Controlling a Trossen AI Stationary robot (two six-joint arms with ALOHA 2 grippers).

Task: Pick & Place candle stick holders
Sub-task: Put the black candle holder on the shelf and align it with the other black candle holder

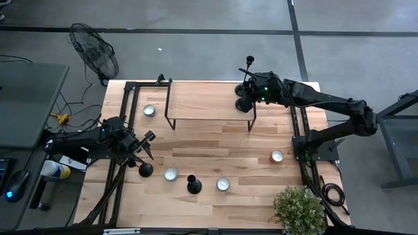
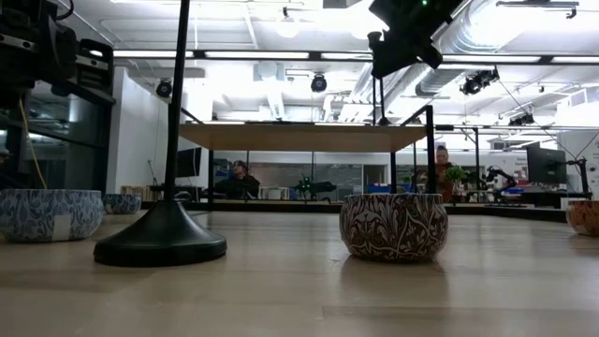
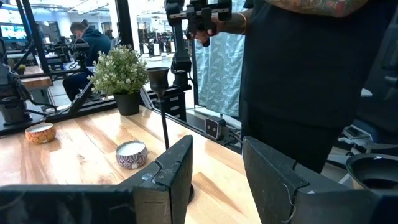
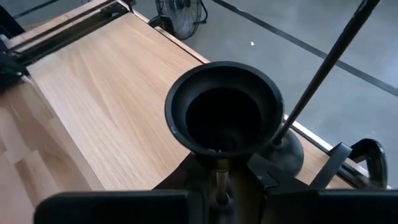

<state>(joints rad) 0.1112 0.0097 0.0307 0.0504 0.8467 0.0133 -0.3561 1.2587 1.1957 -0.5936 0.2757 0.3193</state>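
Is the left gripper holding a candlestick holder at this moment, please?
No, in the left wrist view the left gripper stands open with an empty gap, and the nearest candlestick holder stands free beyond it.

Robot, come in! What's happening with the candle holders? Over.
Right end effector shut on a candle stick holder over the shelf. Left end effector open, waiting. Tall holder close beside it.

Nothing here can be read. No word, number or brand shows on the patterned candle tins, the wooden tabletop, the arms or the equipment in the room behind. A bottle point(image 1: 55, 170) at the left edge of the high view has a yellow band, but any print on it is too small to make out.
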